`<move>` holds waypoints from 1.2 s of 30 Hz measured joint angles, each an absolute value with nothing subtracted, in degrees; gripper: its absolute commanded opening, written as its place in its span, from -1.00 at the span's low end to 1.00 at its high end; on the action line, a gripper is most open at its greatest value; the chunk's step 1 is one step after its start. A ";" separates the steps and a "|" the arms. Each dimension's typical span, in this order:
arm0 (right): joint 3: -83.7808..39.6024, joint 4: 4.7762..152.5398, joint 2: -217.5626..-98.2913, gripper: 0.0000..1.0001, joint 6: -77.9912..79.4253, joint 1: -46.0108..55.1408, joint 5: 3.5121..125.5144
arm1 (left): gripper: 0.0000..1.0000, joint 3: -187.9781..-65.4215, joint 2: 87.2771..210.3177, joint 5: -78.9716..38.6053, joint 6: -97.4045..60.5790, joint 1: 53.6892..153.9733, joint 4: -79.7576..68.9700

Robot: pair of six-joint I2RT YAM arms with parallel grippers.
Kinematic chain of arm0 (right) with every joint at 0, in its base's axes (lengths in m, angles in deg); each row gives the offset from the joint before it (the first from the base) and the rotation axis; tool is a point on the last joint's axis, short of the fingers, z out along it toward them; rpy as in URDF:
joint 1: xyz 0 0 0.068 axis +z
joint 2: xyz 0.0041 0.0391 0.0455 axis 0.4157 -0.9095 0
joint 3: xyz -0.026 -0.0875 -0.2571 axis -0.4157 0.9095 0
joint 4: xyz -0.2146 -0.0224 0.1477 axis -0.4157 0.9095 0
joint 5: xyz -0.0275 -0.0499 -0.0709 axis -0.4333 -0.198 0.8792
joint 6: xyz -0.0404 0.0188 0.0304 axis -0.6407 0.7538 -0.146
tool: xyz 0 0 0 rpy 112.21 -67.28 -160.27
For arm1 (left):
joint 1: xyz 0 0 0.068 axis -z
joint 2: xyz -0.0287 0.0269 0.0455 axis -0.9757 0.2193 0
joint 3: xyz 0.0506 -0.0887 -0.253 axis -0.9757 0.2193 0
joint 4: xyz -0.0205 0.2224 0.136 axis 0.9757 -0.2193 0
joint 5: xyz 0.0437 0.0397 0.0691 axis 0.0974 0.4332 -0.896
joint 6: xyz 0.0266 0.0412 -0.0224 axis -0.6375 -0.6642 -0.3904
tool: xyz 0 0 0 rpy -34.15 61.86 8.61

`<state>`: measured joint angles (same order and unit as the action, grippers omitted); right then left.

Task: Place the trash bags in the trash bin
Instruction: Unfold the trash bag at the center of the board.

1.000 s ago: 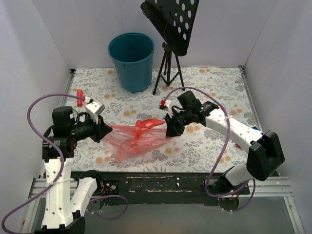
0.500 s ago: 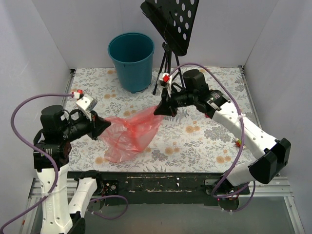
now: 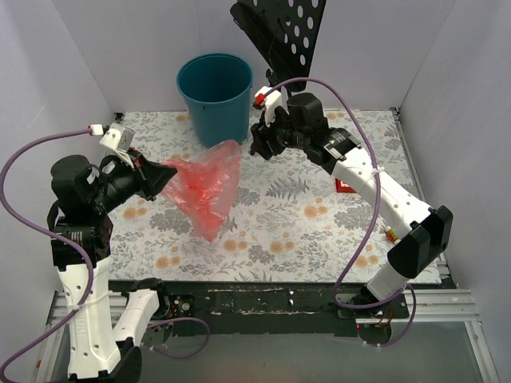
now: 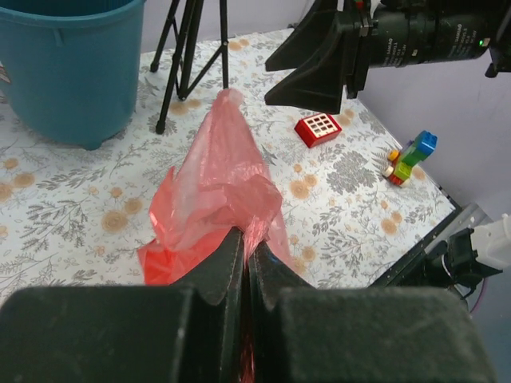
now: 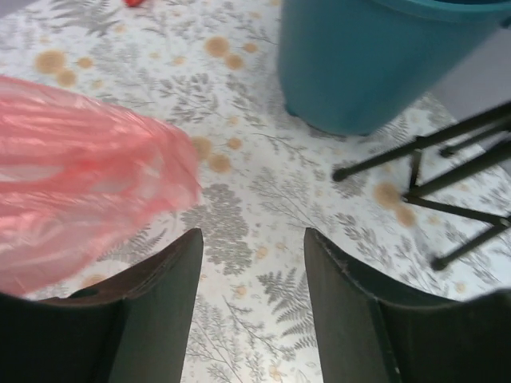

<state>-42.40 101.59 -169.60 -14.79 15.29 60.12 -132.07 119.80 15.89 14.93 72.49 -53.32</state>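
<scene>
The red trash bag (image 3: 206,187) hangs in the air over the left-middle of the table, pinched at one corner by my left gripper (image 3: 164,174), which is shut on it. In the left wrist view the film (image 4: 223,183) bunches out from between the closed jaws of the left gripper (image 4: 246,239). My right gripper (image 3: 257,144) is open beside the bag's far tip, with nothing in it. Its wrist view shows bare table between the fingers of the right gripper (image 5: 251,235) and the bag (image 5: 88,183) off to the left. The teal trash bin (image 3: 215,112) stands at the back, just beyond the right gripper.
A black music stand on a tripod (image 3: 275,96) stands right of the bin, its legs (image 5: 431,175) close to my right gripper. A red square toy (image 4: 318,129) and stacked coloured blocks (image 4: 409,158) lie on the right of the flowered table.
My right gripper has opened, let go of the bag and moved back toward the bin. My left gripper has risen, lifting the bag off the table so it hangs free.
</scene>
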 measured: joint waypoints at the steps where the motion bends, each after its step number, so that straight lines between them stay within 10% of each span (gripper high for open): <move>1: -42.44 101.77 -169.36 0.36 -14.70 15.29 62.33 | -1.00 -132.07 119.56 15.56 15.55 72.23 -52.91; 36: -65.00 105.24 -192.26 0.74 27.14 36.12 67.51 | -1.00 -141.60 122.19 14.36 19.02 62.11 -54.24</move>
